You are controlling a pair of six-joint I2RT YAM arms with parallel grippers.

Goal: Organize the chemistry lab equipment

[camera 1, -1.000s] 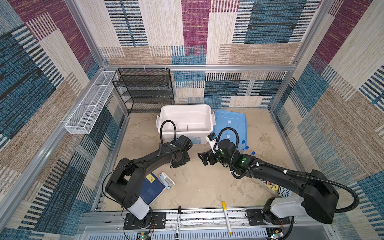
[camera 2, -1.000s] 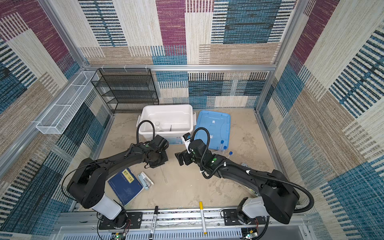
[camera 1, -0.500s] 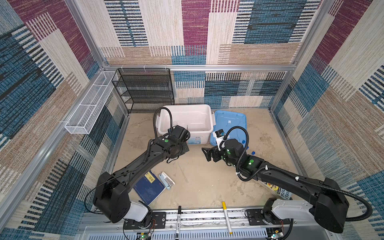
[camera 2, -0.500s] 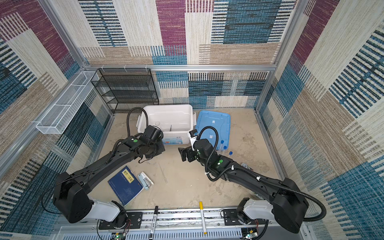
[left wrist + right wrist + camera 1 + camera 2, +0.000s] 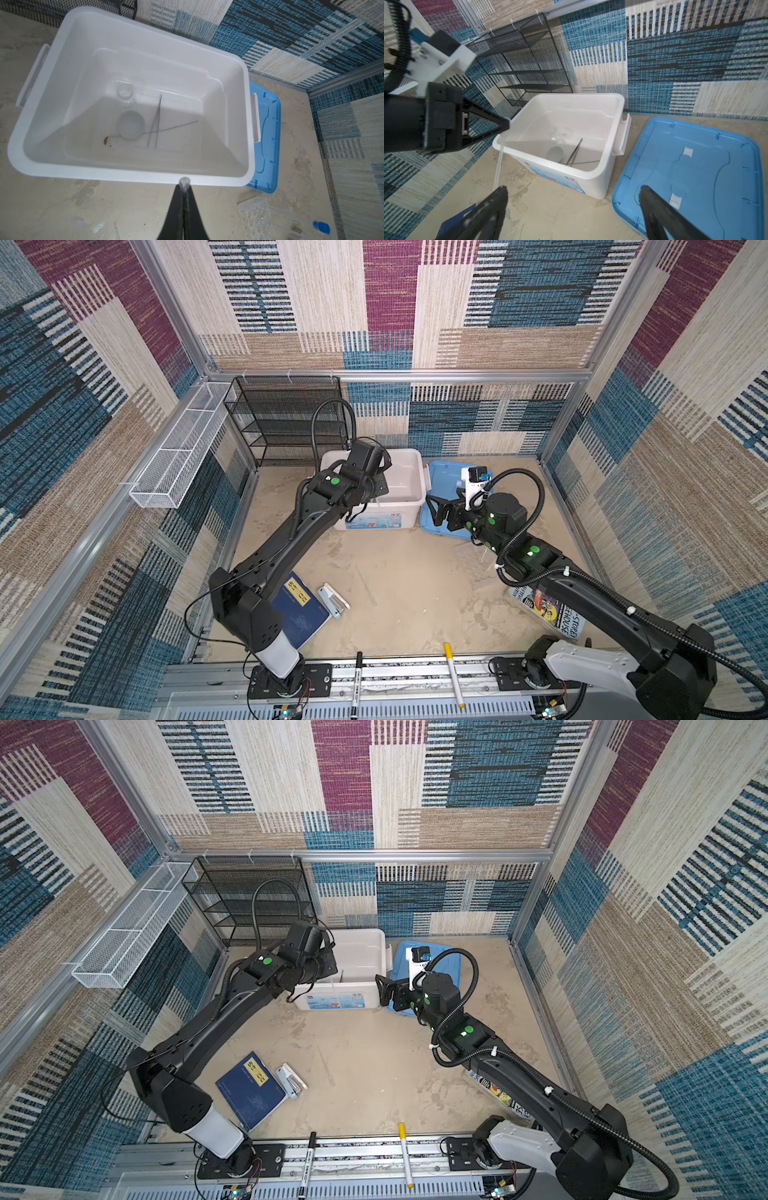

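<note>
Left end effector (image 5: 184, 187) is pressed together on the top end of the glass rod (image 5: 499, 160). It's moving fast right at the front rim of the white bin (image 5: 124, 173), and the rod hangs nearly straight down outside the bin's front corner. Right end effector (image 5: 435, 512) is spread wide with nothing in it, just off the bin's lid side.

Already in the bin: beaker (image 5: 124, 94), white dish (image 5: 131, 124), tweezers (image 5: 154, 124) and the long spoon (image 5: 172, 127). The clear rack (image 5: 261, 212) and a blue-capped tube (image 5: 321, 227) are out on the tabletop (image 5: 395, 572), off the bin's front corner on the lid side.

My take on doing this well:
- The low end of the rod looks to be below the rim, so lift first and then carry inward. Otherwise it could clip the wall and swing in the pinch.
- Smooth glass held by one end can pivot or slip, so I'd go slow.
- Tip it flat and let go low, on the free floor beyond the tweezers and away from the beaker.
- I'd keep the right arm out of it; it isn't in the way.

Compared with a second ago, the left end effector was out in front of the bin, low over the tabletop, and it has since come up to the rim. The right one sat close beside it then and has backed off toward the blue lid (image 5: 268, 135).
</note>
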